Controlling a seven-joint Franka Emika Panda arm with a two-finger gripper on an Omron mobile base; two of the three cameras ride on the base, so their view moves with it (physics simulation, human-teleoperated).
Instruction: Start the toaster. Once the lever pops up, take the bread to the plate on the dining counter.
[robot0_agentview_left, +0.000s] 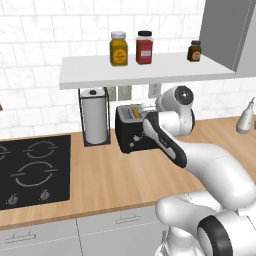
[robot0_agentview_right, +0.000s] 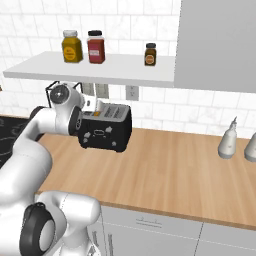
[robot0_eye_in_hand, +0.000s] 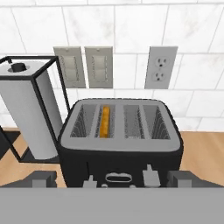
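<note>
1. Pincer (robot0_eye_in_hand: 112, 181) hangs just in front of the toaster (robot0_eye_in_hand: 120, 144), aimed down at its top and front. Its two dark fingertips (robot0_eye_in_hand: 43, 178) stand far apart at the bottom of the hand view, one near each lower corner of the toaster body, and nothing lies between them.
2. From the base views the hand sits close to the toaster's front, with the white wrist partly hiding the appliance on the wood worktop (robot0_agentview_left: 110, 175).
3. Inside the second slot from the left rests the bread (robot0_eye_in_hand: 105, 121), sunk low so that only its orange-brown top edge shows. The other slots look empty.
4. Beside the toaster stands a paper towel roll (robot0_eye_in_hand: 27, 118) in a black wire holder, and wall switches and an outlet (robot0_eye_in_hand: 161, 73) sit on the tiled wall behind.
5. A light lever tab (robot0_eye_in_hand: 151, 175) shows on the toaster's front near the lower edge. Whether it is pressed down or up I cannot tell.
6. My judgement of progress: the bread is loaded and the hand is lined up, but I cannot confirm that toasting has started. Nothing has been lifted out.
7. Left to do: wait for the lever to pop, grasp the slice by its exposed edge, and carry it to the plate on the dining counter.
</note>
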